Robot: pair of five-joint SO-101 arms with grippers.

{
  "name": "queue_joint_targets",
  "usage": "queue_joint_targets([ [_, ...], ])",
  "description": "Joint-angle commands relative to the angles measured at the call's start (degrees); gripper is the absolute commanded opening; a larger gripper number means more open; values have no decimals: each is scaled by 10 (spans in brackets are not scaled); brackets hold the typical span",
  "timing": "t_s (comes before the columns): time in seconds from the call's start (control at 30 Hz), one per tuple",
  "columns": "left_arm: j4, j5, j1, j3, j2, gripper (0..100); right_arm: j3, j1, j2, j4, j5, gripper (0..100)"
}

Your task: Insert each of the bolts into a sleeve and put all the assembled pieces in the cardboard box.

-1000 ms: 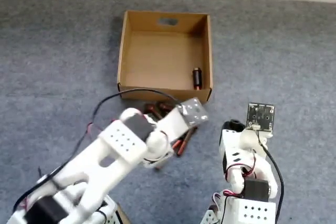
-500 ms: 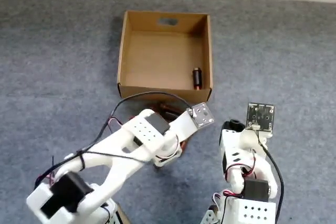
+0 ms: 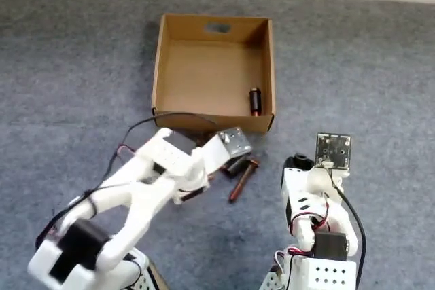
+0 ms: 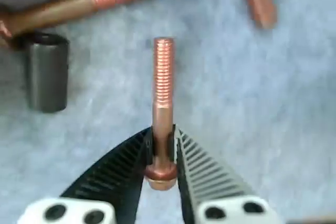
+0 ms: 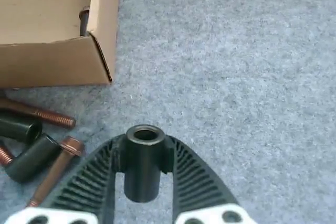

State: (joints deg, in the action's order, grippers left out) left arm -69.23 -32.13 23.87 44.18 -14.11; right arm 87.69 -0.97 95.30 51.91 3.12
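Your left gripper (image 4: 163, 132): clamps copper bolt (image 4: 163, 77) near head, threads pointing outward | right gripper (image 5: 143, 142): clamps black sleeve (image 5: 142, 177), bore outward | axes need aligning.

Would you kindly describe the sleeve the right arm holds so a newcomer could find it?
Start at the cardboard box; the right arm stands off its near right corner. The dark sleeve sits clamped in that arm's tool, unlike the other sleeves lying loose among the copper bolts.
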Motion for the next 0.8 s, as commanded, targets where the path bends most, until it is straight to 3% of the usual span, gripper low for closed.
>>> queue_joint_targets([
  [0.0, -78, -154, -57, -4, -87, 8, -4, -2, 7, 2, -6, 6],
  [0.17, -144, -367, -137, 20, -126, 10, -4, -2, 7, 2, -6, 6],
  [0.27, -141, -429, -159, 47, -125, 11, -4, -2, 7, 2, -6, 6],
  [0.4, -62, -433, -171, 65, -125, 22, -3, -4, 6, 2, -6, 6],
  [0.5, -11, -426, -170, 91, -125, 107, -3, -4, 5, 2, -6, 6],
  [0.6, 47, -361, -168, 119, -125, 184, -3, -4, 5, 2, -6, 6],
  [0.77, 108, -264, -185, 102, -133, 196, -3, -4, 5, 2, -6, 6],
])
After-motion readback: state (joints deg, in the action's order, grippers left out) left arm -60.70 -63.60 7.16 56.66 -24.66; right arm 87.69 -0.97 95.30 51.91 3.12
